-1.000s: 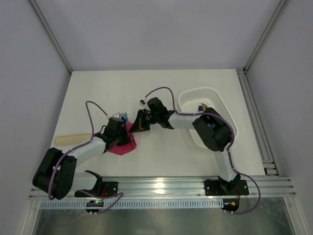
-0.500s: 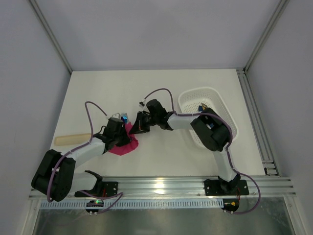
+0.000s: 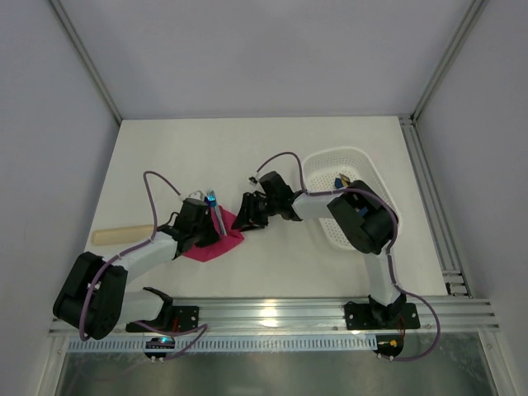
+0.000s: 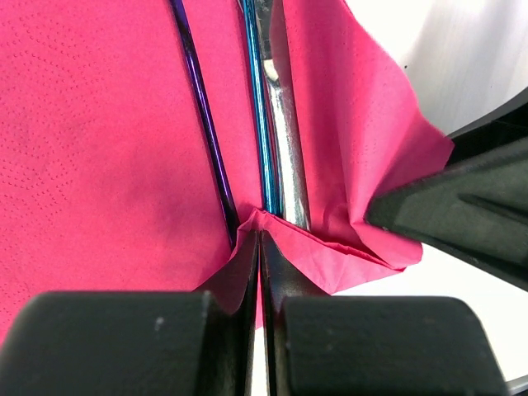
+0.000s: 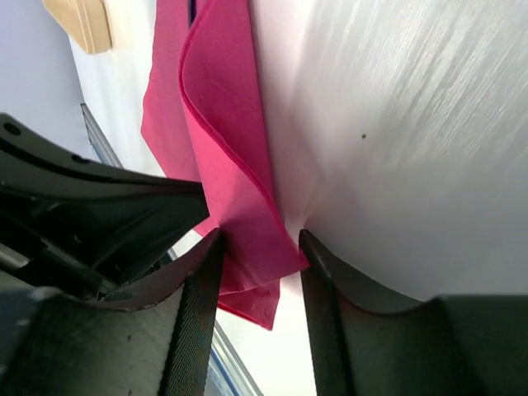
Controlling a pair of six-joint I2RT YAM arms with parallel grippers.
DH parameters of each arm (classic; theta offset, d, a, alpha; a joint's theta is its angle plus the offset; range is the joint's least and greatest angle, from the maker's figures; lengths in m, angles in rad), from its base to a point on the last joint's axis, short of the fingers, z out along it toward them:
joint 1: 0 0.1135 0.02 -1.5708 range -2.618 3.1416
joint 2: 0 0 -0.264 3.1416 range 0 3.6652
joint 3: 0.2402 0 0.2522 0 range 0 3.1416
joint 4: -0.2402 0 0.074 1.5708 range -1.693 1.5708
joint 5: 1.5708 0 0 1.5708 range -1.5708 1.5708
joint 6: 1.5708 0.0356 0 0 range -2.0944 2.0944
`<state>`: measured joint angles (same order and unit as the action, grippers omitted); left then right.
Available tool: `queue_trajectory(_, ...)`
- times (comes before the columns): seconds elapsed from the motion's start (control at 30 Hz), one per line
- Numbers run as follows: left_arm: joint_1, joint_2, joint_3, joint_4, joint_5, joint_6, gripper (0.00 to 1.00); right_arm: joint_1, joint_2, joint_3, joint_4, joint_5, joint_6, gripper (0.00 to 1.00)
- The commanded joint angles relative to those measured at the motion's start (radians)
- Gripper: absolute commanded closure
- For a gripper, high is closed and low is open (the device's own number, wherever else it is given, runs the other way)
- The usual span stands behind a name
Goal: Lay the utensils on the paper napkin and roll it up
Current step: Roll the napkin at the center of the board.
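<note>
Utensils (image 4: 269,124) lie on the paper napkin (image 4: 99,148), long axes running top to bottom of the frame. Left gripper (image 4: 260,252) clamps a napkin fold; right gripper (image 5: 260,241) jaws apart.

Note the left arm (image 3: 140,252) stretched low, forward and to the right, with the left gripper (image 4: 260,268) pinched fully shut on a fold of the paper napkin (image 4: 99,148). Note the right arm (image 3: 318,206) bent sharply at the elbow and reaching left, with the right gripper (image 5: 260,247) parted, fingers apart, tips close to the left gripper.
</note>
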<state>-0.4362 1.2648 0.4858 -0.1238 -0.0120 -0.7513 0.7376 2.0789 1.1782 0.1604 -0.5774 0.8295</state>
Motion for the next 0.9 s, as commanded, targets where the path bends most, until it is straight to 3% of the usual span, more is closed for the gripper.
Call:
queue_trajectory(0.0,0.001,-0.007,-0.006,0.009,-0.013,0.0,1.0,0.006,-0.085,-0.029,-0.012,0.021,-0.09,0.53)
queue_trajectory(0.1,0.001,-0.008,-0.006,0.007,-0.014,0.0,1.0,0.006,-0.1,-0.048,-0.001,0.01,-0.112,0.46)
queue_trajectory(0.4,0.001,-0.016,0.0,0.003,-0.013,0.001,1.0,0.013,-0.134,-0.089,0.001,0.002,-0.173,0.44)
queue_trajectory(0.57,0.001,-0.013,-0.003,0.003,-0.013,0.003,1.0,0.013,-0.158,-0.124,0.059,-0.013,-0.178,0.37)
queue_trajectory(0.77,0.001,-0.013,-0.001,0.006,-0.013,0.001,1.0,0.014,-0.138,-0.097,0.028,-0.029,-0.21,0.37)
queue_trajectory(0.87,0.001,-0.013,0.002,0.004,-0.009,0.001,1.0,0.014,-0.112,-0.071,0.018,-0.022,-0.213,0.43)
